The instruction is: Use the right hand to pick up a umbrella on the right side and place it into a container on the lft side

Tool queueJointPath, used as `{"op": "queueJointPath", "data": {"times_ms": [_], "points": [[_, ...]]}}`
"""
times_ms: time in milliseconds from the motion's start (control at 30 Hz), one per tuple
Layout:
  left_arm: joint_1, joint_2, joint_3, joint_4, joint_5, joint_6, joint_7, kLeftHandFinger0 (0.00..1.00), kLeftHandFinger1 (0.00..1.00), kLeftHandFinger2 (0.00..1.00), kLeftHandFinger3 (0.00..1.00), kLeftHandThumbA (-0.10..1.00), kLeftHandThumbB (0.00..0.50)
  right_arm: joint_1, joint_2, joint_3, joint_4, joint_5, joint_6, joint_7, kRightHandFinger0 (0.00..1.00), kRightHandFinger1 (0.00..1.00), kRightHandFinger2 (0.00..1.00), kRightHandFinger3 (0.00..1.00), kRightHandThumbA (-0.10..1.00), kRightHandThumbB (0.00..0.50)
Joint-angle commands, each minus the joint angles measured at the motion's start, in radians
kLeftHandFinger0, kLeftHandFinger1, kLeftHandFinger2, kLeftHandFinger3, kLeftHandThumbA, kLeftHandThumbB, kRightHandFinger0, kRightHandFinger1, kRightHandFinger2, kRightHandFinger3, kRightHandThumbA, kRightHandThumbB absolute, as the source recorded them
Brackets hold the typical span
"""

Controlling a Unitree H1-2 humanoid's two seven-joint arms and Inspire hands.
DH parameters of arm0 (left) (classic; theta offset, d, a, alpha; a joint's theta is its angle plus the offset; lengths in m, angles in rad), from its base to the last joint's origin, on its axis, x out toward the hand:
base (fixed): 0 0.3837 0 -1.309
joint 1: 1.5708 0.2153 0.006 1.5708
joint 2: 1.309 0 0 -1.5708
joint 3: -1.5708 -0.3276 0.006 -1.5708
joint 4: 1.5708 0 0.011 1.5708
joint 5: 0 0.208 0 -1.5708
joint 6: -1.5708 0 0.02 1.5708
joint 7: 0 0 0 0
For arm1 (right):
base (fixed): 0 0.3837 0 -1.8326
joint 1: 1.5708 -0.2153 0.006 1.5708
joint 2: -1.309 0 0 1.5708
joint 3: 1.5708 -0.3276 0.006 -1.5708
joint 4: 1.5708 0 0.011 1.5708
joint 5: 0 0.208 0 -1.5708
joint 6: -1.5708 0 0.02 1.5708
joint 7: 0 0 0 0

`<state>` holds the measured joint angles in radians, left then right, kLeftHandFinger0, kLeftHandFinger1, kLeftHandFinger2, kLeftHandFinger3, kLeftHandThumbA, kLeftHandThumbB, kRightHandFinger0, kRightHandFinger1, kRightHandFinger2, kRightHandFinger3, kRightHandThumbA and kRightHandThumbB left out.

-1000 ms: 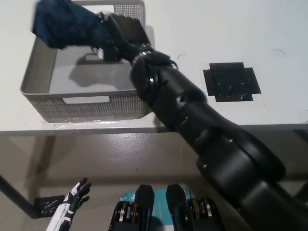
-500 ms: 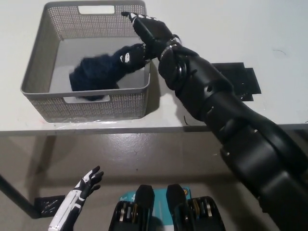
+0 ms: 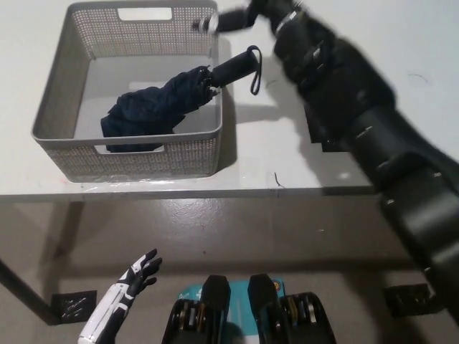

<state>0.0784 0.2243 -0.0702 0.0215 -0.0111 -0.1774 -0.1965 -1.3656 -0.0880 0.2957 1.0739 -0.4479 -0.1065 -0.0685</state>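
Lying in the grey perforated basket (image 3: 64, 86) is the navy folded umbrella (image 3: 154, 107), its canopy down on the basket floor and its black handle (image 3: 235, 66) tilted up over the right wall, wrist strap dangling outside. My black right hand (image 3: 233, 18) is up at the top edge, above the basket's far right corner and clear of the umbrella; it holds nothing, and my fingers (image 3: 208, 24) point left, blurred, so I cannot tell how far apart they are. The handle sits just below them, not touching. The basket stands on the white table (image 3: 143, 188), near its front edge. My white left hand (image 3: 133, 276) rests low at the lower left, below the table, fingers spread.
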Motion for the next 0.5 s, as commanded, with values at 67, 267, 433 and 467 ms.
{"op": "queueJointPath", "data": {"times_ms": [67, 267, 433, 467], "points": [[-0.006, 0.019, 0.006, -0.005, -0.027, -0.016, -0.026, 1.0, 1.0, 1.0, 1.0, 1.0, 0.209, 0.023, -0.191, -0.23, -0.644, 0.225, 0.141, 0.142, 1.0, 1.0, 1.0, 1.0, 1.0, 0.415], [0.007, 0.02, 0.017, 0.008, -0.022, -0.034, -0.013, 1.0, 1.0, 1.0, 1.0, 1.0, 0.208, 0.158, -0.257, -0.406, -1.046, 0.426, 0.254, 0.169, 1.0, 1.0, 1.0, 1.0, 1.0, 0.409], [0.03, 0.021, 0.028, 0.011, -0.02, -0.044, -0.002, 1.0, 1.0, 1.0, 1.0, 1.0, 0.21, 0.478, -0.262, -0.473, -1.421, 0.532, 0.303, 0.148, 1.0, 1.0, 1.0, 1.0, 1.0, 0.353], [0.034, 0.019, 0.028, 0.012, -0.018, -0.049, 0.001, 1.0, 1.0, 1.0, 1.0, 1.0, 0.209, 0.547, -0.257, -0.475, -1.48, 0.54, 0.301, 0.139, 1.0, 1.0, 1.0, 1.0, 1.0, 0.351]]}}
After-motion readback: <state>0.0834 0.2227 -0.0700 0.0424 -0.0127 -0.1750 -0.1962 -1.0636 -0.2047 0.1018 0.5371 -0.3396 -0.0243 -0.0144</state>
